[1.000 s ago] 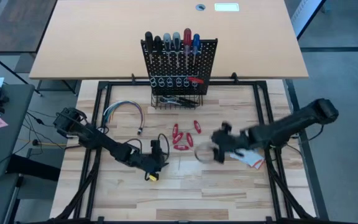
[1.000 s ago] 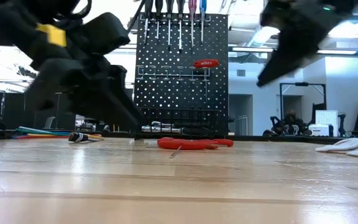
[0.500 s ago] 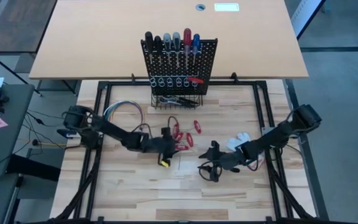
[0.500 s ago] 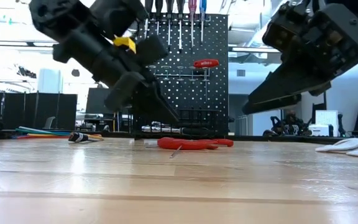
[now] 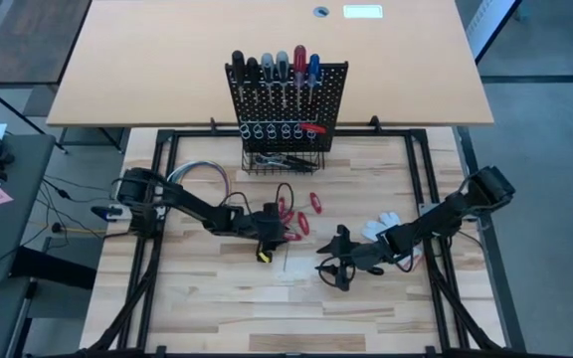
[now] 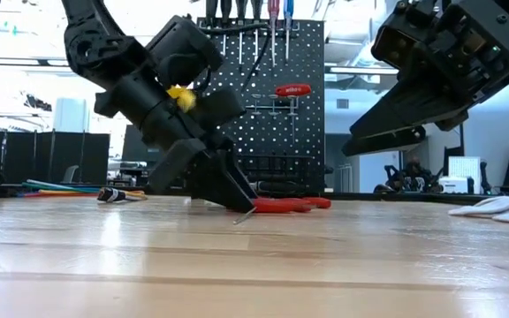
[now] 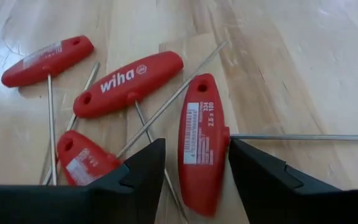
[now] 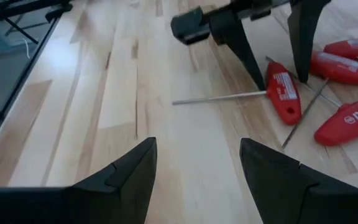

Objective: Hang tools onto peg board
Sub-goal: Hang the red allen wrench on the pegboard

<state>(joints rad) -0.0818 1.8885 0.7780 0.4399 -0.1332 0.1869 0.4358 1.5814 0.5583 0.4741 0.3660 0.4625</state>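
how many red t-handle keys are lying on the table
5 visible, 4 of them in the left wrist view: one between the left hand fingers, one marked wiha beyond it, one farthest out, one partly hidden by a finger.

The high view looked straight down from well above on the whole table (image 5: 197, 298). The low view sat at tabletop height, facing level across the wood towards the peg board (image 6: 256, 106) and the room behind. The left wrist view looked forward, close over the left gripper (image 7: 191, 165), whose open fingers straddled a red key (image 7: 202, 142). The right wrist view looked past the open right gripper (image 8: 197, 174), from farther off, at the same red key (image 8: 283, 91). All four views shared that cluster ahead of the left gripper.
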